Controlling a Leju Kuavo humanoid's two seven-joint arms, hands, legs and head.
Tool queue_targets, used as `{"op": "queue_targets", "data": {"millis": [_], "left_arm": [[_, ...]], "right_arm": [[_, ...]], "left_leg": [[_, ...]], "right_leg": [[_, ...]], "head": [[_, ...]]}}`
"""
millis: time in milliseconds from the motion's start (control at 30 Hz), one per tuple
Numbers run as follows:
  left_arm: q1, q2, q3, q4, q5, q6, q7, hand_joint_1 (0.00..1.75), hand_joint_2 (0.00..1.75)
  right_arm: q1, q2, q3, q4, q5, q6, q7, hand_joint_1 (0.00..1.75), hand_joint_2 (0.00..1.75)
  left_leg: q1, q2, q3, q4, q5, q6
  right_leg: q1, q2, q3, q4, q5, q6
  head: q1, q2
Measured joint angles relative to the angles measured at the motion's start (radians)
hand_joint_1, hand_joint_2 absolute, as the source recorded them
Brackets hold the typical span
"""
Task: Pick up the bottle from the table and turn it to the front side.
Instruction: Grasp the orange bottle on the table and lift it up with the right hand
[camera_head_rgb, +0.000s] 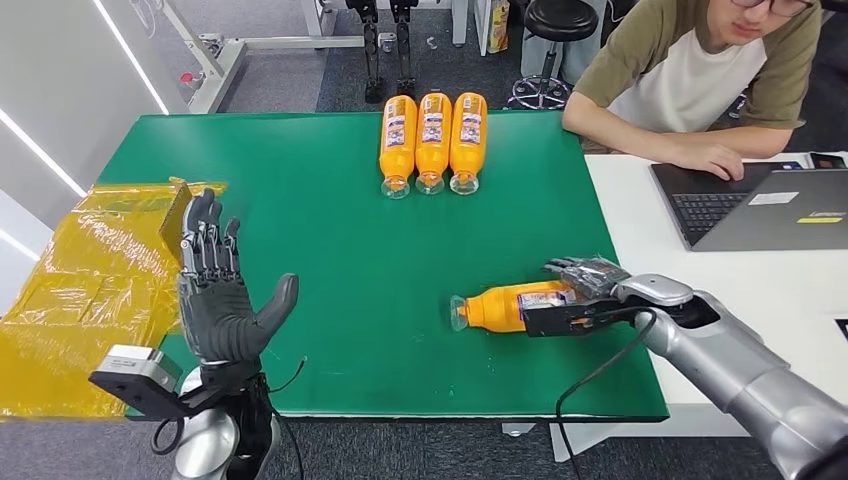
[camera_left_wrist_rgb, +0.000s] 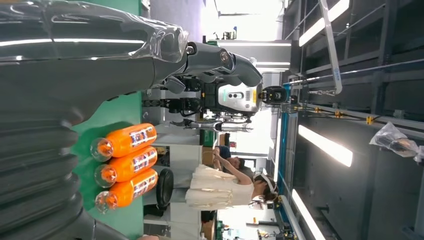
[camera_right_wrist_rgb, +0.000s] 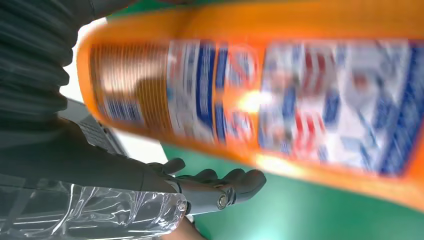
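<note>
Raised close below the head camera, the left hand (camera_head_rgb: 217, 300) stands upright over the near-left edge of the green counter (camera_head_rgb: 300, 230), palm toward the counter, fingers fairly close together and holding nothing. Beside it yellow plastic sheeting (camera_head_rgb: 80, 290) lies over the counter's left end. Across the counter, near its right edge, the bottle (camera_head_rgb: 510, 306) lies on its side, cap pointing left, and the right hand (camera_head_rgb: 578, 292) is open over its labelled end, fingers over the top and the thumb side along the front. Whether the bottle is already clear of the surface cannot be told. Three more orange bottles (camera_head_rgb: 433, 142) lie side by side at the far edge, caps toward the robot. A person (camera_head_rgb: 700, 80) sits beyond the white desk with a laptop (camera_head_rgb: 760, 205).

From the left wrist, the grey thumb (camera_left_wrist_rgb: 125, 45) juts out free, and the same three bottles (camera_left_wrist_rgb: 125, 167) show on the green.

From the right wrist, the bottle (camera_right_wrist_rgb: 280, 95) sits blurred and very close, its label of blue, white and red print facing the camera, with dark fingertips (camera_right_wrist_rgb: 240, 182) reaching beyond it.

By my reading the grasp is not yet made and the pick-up is in hand. Next comes closing the fingers, then a lift, then a roll of the wrist until the label's front faces forward, with the grip kept firm on the smooth round body.
</note>
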Motion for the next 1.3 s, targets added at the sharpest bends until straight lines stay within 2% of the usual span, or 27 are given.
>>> {"op": "queue_targets", "data": {"millis": [333, 367, 467, 500, 733, 1100, 1200, 1300], "left_arm": [[-0.004, -0.008, 0.000, 0.028, 0.016, 0.011, -0.006, 0.00, 1.75], [-0.005, -0.008, 0.000, 0.030, 0.016, 0.011, -0.006, 0.00, 1.75], [-0.007, -0.008, 0.000, 0.033, 0.016, 0.011, -0.006, 0.00, 1.75], [-0.007, -0.008, 0.000, 0.033, 0.016, 0.011, -0.006, 0.00, 1.75], [-0.008, -0.008, 0.000, 0.037, 0.019, 0.012, -0.006, 0.00, 1.75], [-0.007, -0.008, 0.000, 0.037, 0.019, 0.013, -0.006, 0.00, 1.75], [-0.004, -0.008, 0.000, 0.037, 0.017, 0.017, -0.006, 0.00, 1.75], [0.002, -0.008, 0.000, 0.037, 0.010, 0.023, -0.006, 0.00, 1.75]], "right_arm": [[0.013, 0.009, 0.021, 0.080, 0.062, -0.035, 0.021, 0.00, 1.75], [0.016, 0.010, 0.021, 0.084, 0.066, -0.040, 0.023, 0.35, 1.75], [0.019, 0.011, 0.021, 0.089, 0.077, -0.051, 0.027, 1.66, 1.75], [0.019, 0.011, 0.021, 0.090, 0.079, -0.052, 0.027, 1.75, 1.75], [0.050, 0.014, -0.010, 0.091, 0.117, -0.109, 0.022, 1.75, 1.75], [0.065, 0.021, -0.036, 0.090, 0.134, -0.134, 0.020, 1.75, 1.75], [0.086, 0.037, -0.058, 0.086, 0.151, -0.197, 0.013, 1.75, 1.75], [0.126, 0.078, -0.103, 0.082, 0.149, -0.309, 0.001, 1.75, 1.75]], "left_leg": [[0.000, 0.000, 0.000, 0.000, 0.000, 0.000], [0.000, 0.000, 0.000, 0.000, 0.000, 0.000], [0.000, 0.000, 0.001, 0.000, 0.000, 0.000], [0.000, 0.000, 0.001, 0.000, 0.000, 0.000], [0.000, 0.001, 0.001, 0.000, 0.000, 0.000], [0.000, 0.001, 0.001, 0.001, 0.001, 0.000], [0.000, 0.001, 0.001, 0.001, 0.001, 0.000], [0.001, 0.001, 0.001, 0.000, 0.001, 0.000]], "right_leg": [[0.000, 0.000, 0.000, 0.000, 0.000, 0.000], [0.000, 0.000, 0.000, 0.000, 0.000, 0.000], [0.000, 0.001, 0.000, 0.000, 0.000, 0.000], [0.000, 0.001, 0.000, 0.000, 0.000, 0.000], [0.000, 0.001, 0.001, 0.000, 0.001, 0.000], [0.000, 0.001, 0.001, 0.000, 0.001, 0.000], [0.000, 0.001, 0.002, 0.000, 0.001, 0.000], [0.001, 0.001, 0.001, 0.001, 0.001, 0.000]], "head": [[0.000, 0.000], [0.000, 0.000], [0.000, 0.000], [0.000, 0.000], [0.000, 0.000], [0.000, 0.000], [0.000, 0.000], [0.000, 0.000]]}}
